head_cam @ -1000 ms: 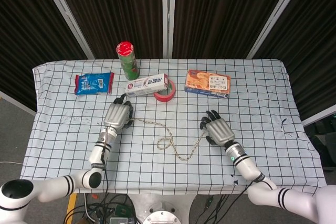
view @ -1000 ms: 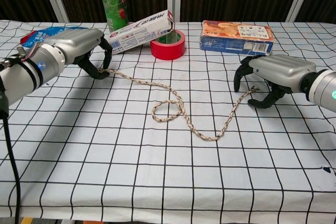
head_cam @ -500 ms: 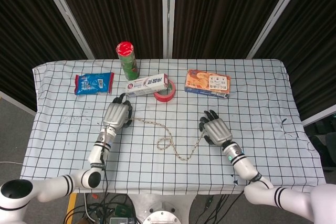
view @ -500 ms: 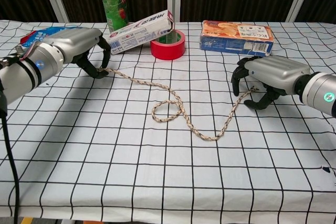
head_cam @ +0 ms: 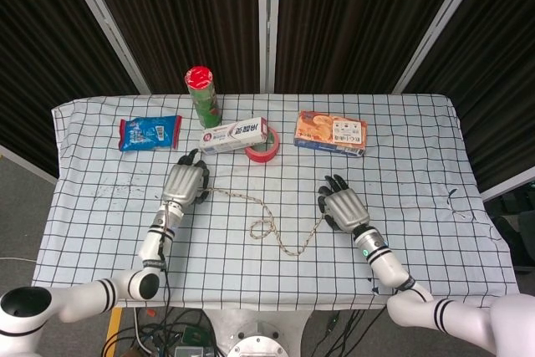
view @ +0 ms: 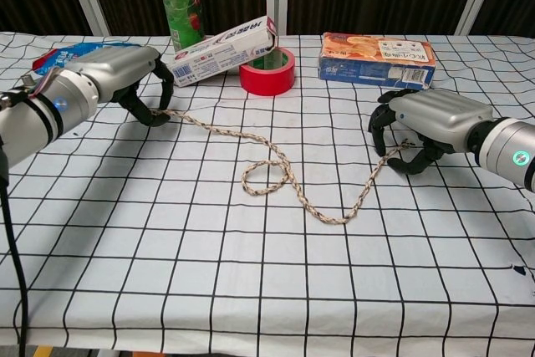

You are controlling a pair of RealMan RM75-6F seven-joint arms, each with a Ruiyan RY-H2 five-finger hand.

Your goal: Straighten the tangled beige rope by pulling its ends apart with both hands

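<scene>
**Securing both rope ends before the pull**

The rope [view: 288, 180] lies across the middle of the table [head_cam: 418, 140], nearer its front edge, with a loop at mid-length and a sag toward the front.

My left hand [view: 113, 73] has its fingers curled down over the left rope end; it appears to be grasping that end, and the rope runs fairly straight out of it. My right hand [view: 426, 123] is cupped over the right rope end with fingers hooked around it, but I cannot tell whether the grip is fully closed.

I confirm the right grasp first. Then I draw each hand toward its own side edge of the table, low and at equal pace, so the loop opens without snagging. I keep the left hand's path clear of the toothpaste box [view: 226, 46] and tape roll [view: 267, 71] behind it. A loose grip probably lets the end slip free.
</scene>
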